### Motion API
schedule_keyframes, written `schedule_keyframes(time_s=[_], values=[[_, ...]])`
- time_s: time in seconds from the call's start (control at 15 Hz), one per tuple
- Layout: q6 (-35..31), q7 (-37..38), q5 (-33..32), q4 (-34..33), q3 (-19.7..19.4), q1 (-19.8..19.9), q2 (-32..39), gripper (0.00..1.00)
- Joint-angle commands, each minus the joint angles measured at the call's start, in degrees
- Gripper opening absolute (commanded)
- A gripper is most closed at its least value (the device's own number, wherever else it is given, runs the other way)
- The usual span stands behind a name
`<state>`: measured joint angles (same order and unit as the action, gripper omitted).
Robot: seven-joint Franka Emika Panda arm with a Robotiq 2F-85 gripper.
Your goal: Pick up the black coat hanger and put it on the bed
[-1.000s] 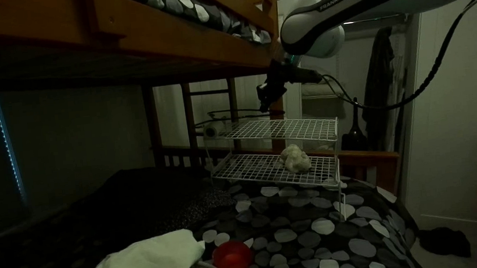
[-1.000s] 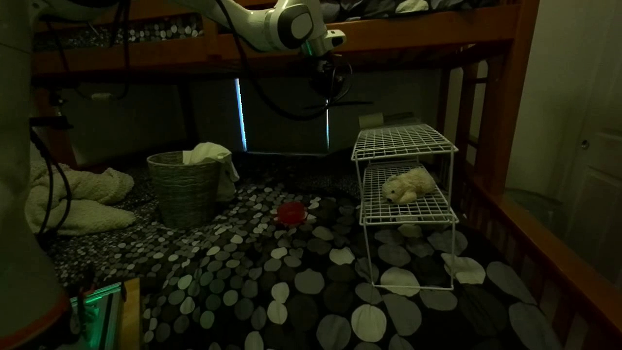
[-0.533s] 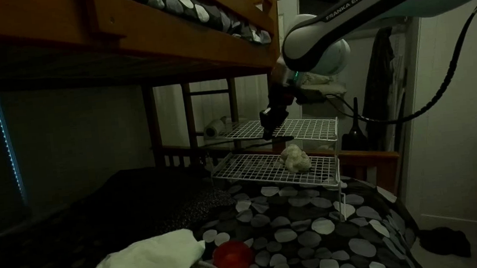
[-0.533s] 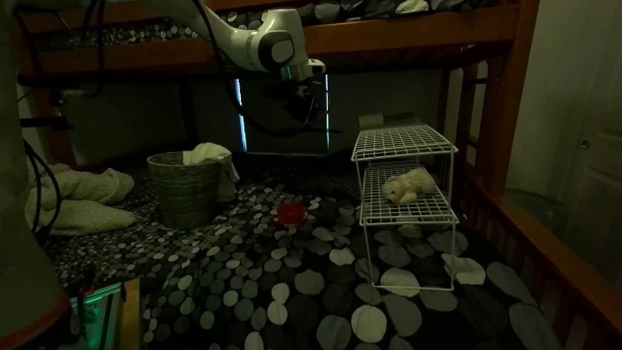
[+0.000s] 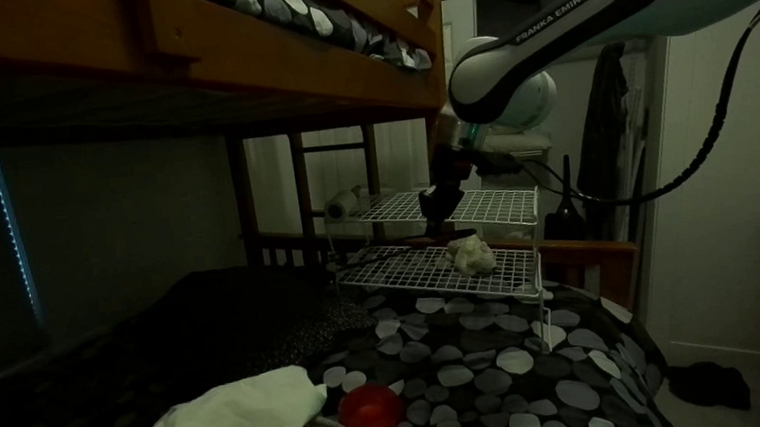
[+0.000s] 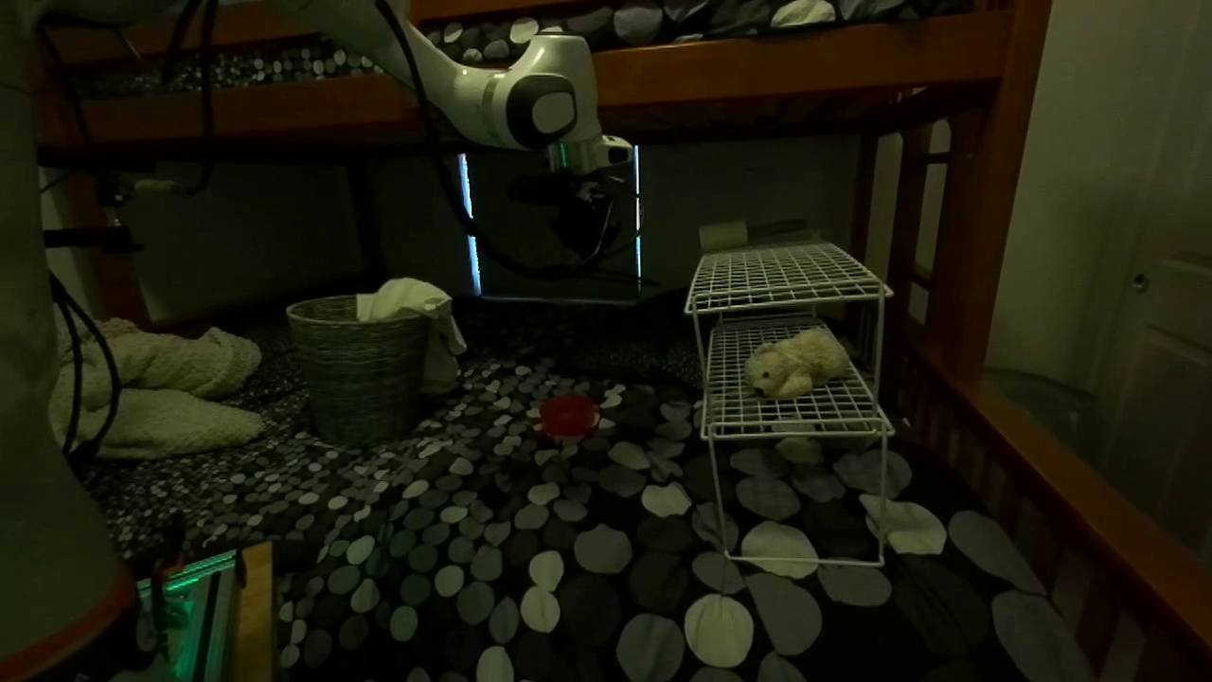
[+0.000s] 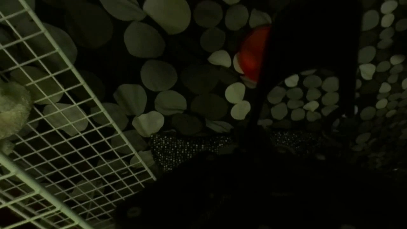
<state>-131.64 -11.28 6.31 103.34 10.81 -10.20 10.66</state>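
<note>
The gripper [image 5: 433,228] and the black coat hanger [image 5: 452,236] sit lower in both exterior views than in the earlier frame. The gripper pinches the hanger at its fingertips; the fingers are too dark to show how narrow the gap is. The hanger is in the air above the bed [image 6: 454,530], jutting out to both sides of the fingertips. Near the centre of the frame in an exterior view, it crosses the lines of the white wire rack [image 6: 788,301]; in an exterior view with the rack at the right, it is well apart from it. The lower right of the wrist view is nearly black. A pale plush toy [image 6: 800,363] lies on the rack's lower shelf. A red bowl [image 6: 568,415] is on the bed, partly hidden at the upper right of the wrist view. In an exterior view, a wicker basket [image 6: 358,379] with a white cloth [image 6: 407,301] over its rim stands left of centre.
</note>
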Motion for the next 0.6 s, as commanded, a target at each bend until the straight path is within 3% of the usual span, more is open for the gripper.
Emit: schedule_keyframes(time_s=[0.0, 0.2, 0.53], values=[[7.93, 1.54, -7.20, 0.86, -0.11, -1.27, 0.91, 0.02], [12.64, 1.26, -10.58, 1.50, 0.26, -2.23, 2.28, 0.02], [14.30, 3.85, -15.71, 2.11, -0.08, -4.03, 4.86, 0.02]])
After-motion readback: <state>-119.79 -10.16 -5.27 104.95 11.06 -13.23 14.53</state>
